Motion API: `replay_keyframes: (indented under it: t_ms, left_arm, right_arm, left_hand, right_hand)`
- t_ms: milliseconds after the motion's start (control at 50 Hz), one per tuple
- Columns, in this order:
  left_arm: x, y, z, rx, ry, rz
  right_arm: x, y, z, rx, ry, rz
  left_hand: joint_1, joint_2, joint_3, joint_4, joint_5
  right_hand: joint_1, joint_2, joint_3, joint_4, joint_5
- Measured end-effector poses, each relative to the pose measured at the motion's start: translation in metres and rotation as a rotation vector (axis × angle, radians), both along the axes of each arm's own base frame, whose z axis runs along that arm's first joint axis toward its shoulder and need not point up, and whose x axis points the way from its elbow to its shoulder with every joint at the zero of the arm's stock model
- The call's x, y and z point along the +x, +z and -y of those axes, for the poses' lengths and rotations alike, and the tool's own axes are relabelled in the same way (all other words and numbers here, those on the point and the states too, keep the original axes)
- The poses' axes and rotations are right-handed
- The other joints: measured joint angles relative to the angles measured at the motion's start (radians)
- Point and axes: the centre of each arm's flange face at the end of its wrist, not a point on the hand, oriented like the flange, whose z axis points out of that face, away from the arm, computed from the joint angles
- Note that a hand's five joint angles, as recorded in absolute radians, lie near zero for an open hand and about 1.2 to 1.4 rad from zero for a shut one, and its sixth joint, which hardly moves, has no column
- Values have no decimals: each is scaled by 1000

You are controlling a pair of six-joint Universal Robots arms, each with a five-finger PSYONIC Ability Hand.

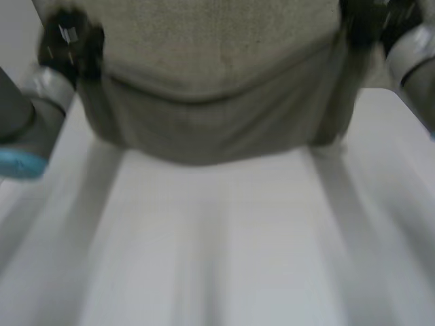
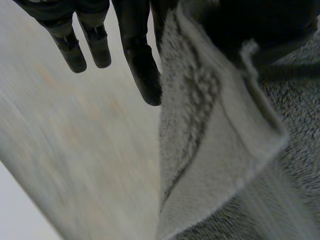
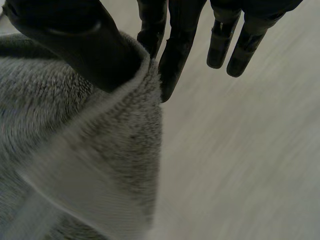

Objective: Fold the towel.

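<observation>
White surface [image 1: 217, 258] fills the foreground, and above its far part a grey towel [image 1: 217, 75] hangs slack between two black hands. At one side the left robot hand [image 1: 68, 44] pinches the towel's edge between its thumb and straight fingers. The right robot hand [image 1: 363, 26] pinches the opposite side the same way. Between them the cloth sags in a shallow curve, with a darker layer hanging below. Folding looks only begun: the towel is gripped and lifted, but no finished fold lies flat on the surface yet.

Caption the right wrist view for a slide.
The right hand pinches an edge of the grey towel between thumb and fingers, grey-beige wall beyond.
</observation>
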Motion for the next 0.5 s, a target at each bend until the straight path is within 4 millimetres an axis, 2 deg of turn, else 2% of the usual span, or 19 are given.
replay_keyframes:
  t_ms: [20,40,80,140,180,220,280,320,340,380,400,460,480,500]
  left_arm:
    - [-2,22,-2,-48,-15,-40]
    - [-3,35,-4,-77,-24,-65]
    - [-4,76,-13,-167,-58,-148]
    - [-3,107,-23,-235,-91,-217]
    - [-2,112,-26,-247,-101,-235]
    - [0,110,-26,-239,-106,-243]
    - [6,82,-16,-170,-83,-226]
    - [13,48,-8,-90,-52,-198]
    - [15,37,-6,-66,-44,-189]
    - [23,-3,-2,24,-17,-147]
    - [24,-11,-2,40,-14,-139]
    - [29,-61,-8,132,-14,-62]
    - [29,-67,-9,141,-17,-49]
    - [29,-82,-14,162,-27,-16]
  right_arm:
    - [1,23,-3,-79,18,65]
    - [1,35,-5,-120,29,98]
    - [0,67,-14,-222,62,182]
    - [-2,79,-20,-245,84,217]
    - [-2,74,-21,-215,90,212]
    - [-2,63,-21,-165,93,197]
    - [-1,29,-21,-48,105,144]
    - [-1,-4,-24,54,120,89]
    - [-2,-13,-25,80,123,74]
    - [-6,-48,-29,177,133,18]
    - [-8,-56,-31,199,135,4]
    - [-19,-103,-40,324,131,-68]
    - [-21,-110,-42,344,130,-80]
    - [-25,-123,-46,380,127,-101]
  left_hand:
    - [0,0,0,0,0]
    - [0,0,0,0,0]
    - [0,0,0,0,0]
    - [0,0,0,0,5]
    - [0,0,0,0,5]
    - [0,0,0,0,5]
    - [0,0,0,0,6]
    - [0,0,0,0,6]
    - [0,0,0,0,6]
    - [0,0,0,0,6]
    - [0,0,0,0,6]
    - [0,0,0,0,6]
    - [0,0,0,0,6]
    - [0,0,0,0,6]
  right_hand:
    - [0,0,0,0,0]
    - [0,0,0,0,0]
    - [0,0,0,0,1]
    - [0,0,0,0,4]
    - [0,0,0,0,4]
    - [0,0,0,0,4]
    - [0,0,0,0,4]
    - [0,0,0,0,4]
    - [0,0,0,0,4]
    - [0,0,0,0,4]
    - [0,0,0,0,4]
    - [0,0,0,0,4]
    - [0,0,0,0,4]
    - [0,0,0,0,4]
